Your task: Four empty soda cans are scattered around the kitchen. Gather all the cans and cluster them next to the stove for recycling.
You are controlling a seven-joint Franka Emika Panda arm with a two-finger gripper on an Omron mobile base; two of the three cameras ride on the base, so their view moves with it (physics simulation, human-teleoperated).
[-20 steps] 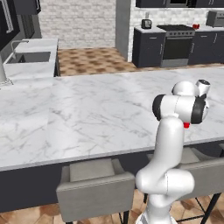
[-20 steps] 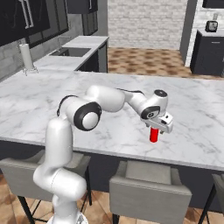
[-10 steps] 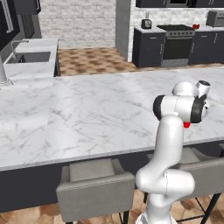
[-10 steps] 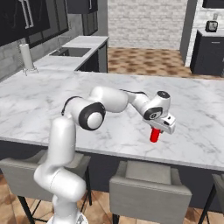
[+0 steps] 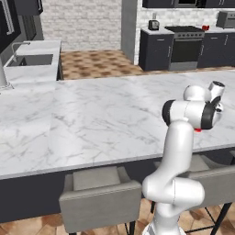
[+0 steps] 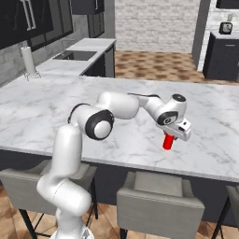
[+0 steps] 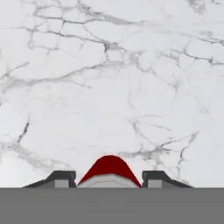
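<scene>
We have the gripper (image 7: 109, 183) down over a red soda can (image 6: 168, 141), and in the hand view the can's red side and silver top sit squarely between the two dark fingertips (image 7: 61, 178), which stand close against it on either side. We read that as jaws clamped on the can. From the right base view the can hangs tilted just above the marble island counter (image 6: 56, 107), near its front edge, just under the white hand; from the left base view only a sliver of red (image 5: 198, 130) peeks out beneath the wrist.

The can is lifted just off the marble, though that is hard to tell from here (its base looks to meet the counter, but the angle is unkind).

Now, the score. The stove (image 5: 185, 43) is well away across the kitchen, against the far wall, past the patterned floor. There is a small red thing (image 5: 205, 28) on the counter just beside it, possibly a can delivered, though it is too small for us to be sure.

So, as we judge it, this can is gripped and being lifted, the drive to the stove lies ahead, and other cans remain to be found.
</scene>
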